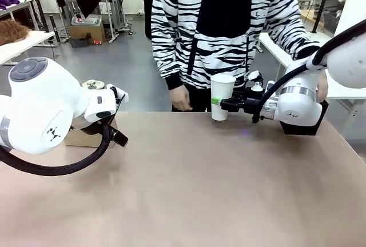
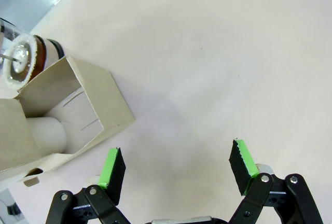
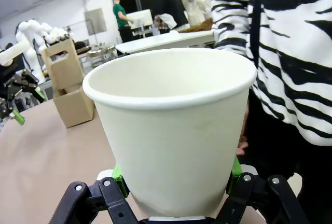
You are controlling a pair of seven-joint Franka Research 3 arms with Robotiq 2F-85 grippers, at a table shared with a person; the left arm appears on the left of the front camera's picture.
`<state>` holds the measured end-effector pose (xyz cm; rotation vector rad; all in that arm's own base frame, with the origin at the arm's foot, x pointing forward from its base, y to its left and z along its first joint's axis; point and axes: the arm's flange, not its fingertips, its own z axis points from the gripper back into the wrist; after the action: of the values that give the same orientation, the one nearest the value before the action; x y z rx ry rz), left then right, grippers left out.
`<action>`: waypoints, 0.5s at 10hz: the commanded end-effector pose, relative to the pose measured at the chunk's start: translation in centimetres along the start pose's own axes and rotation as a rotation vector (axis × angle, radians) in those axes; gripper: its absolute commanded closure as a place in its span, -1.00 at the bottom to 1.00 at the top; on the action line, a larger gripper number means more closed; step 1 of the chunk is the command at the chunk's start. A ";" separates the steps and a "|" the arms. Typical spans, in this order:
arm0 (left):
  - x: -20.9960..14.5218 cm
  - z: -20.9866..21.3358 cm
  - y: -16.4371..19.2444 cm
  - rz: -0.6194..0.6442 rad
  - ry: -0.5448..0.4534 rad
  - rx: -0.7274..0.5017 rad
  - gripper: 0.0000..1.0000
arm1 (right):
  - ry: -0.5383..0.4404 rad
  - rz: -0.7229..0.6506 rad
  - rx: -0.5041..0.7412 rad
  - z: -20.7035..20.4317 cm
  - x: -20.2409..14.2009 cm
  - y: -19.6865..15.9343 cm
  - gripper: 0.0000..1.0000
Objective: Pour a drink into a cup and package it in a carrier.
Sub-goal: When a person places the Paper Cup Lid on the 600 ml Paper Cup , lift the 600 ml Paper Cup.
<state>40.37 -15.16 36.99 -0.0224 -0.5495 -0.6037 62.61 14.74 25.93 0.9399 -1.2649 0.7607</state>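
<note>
Front view puts the cup (image 1: 222, 95) upright and lidless near the far edge of the table (image 1: 189, 190), at about one o'clock from its middle. The right gripper (image 1: 227, 105) reaches it from three o'clock, jaws clamped against its lower wall. In the right wrist view, green pads (image 3: 236, 168) press on both sides of the white paper. Whether the base rests on the tabletop I cannot tell. A person's hand (image 1: 182, 98) hangs near the cup, at its nine o'clock. The carrier (image 1: 83, 138) sits well apart at nine o'clock, with a glass jug (image 1: 92, 84) behind it. The left gripper (image 2: 176, 164) hovers over bare table with its jaws spread wide, holding nothing, the carrier at its ten o'clock.
</note>
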 end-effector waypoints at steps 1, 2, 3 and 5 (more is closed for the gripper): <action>0.0 0.0 0.0 0.000 -0.002 -0.002 -1.00 | 0.000 0.002 0.000 0.0 0.4 0.4 -0.60; 0.0 0.0 0.0 0.000 -0.002 -0.002 -1.00 | 0.000 0.002 0.000 0.0 0.4 0.4 -0.60; 0.0 0.0 0.0 0.000 -0.002 -0.002 -1.00 | 0.000 0.002 0.000 0.0 0.4 0.4 -0.60; 0.0 0.0 0.0 0.000 -0.002 -0.002 -1.00 | 0.000 0.002 0.000 0.0 0.4 0.4 -0.60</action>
<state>40.37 -15.16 36.99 -0.0224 -0.5495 -0.6037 62.61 14.74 25.93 0.9399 -1.2649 0.7607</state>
